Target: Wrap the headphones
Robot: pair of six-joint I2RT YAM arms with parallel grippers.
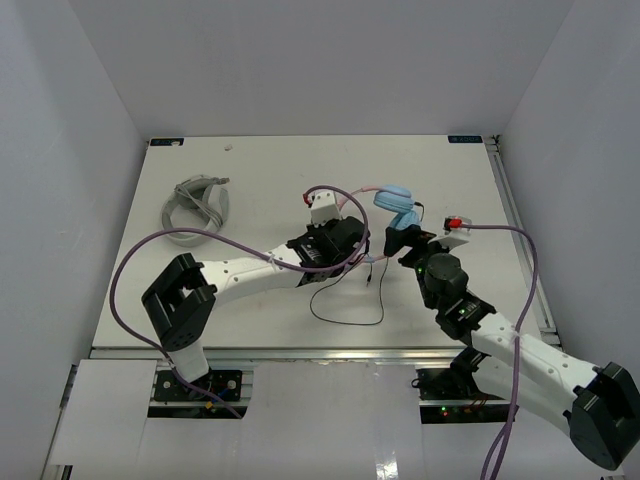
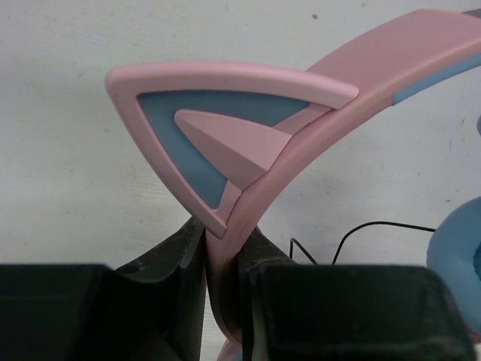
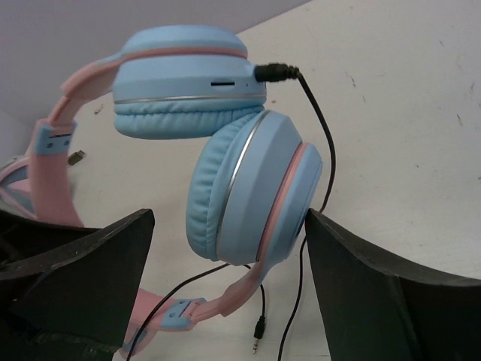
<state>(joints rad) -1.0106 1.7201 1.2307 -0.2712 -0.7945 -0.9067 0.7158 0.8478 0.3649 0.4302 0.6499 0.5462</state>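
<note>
Near the middle of the table (image 1: 260,170), the headphones (image 1: 397,205) sit between both arms. The left jaws are clamped on the pink headband (image 2: 248,203) just below a cat ear (image 2: 218,120), and the band's lower run is hidden between them. The right jaws stand wide apart, flanking one blue earcup (image 3: 252,188) without touching it. The black cable (image 1: 350,305) trails onto the table, its plug (image 3: 259,329) lying free.

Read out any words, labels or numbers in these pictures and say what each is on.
Nothing is legible.
The sticker at the far right corner of the table: too small to read.
The strip at its far left corner: too small to read.
On the headphones: no print visible.
</note>
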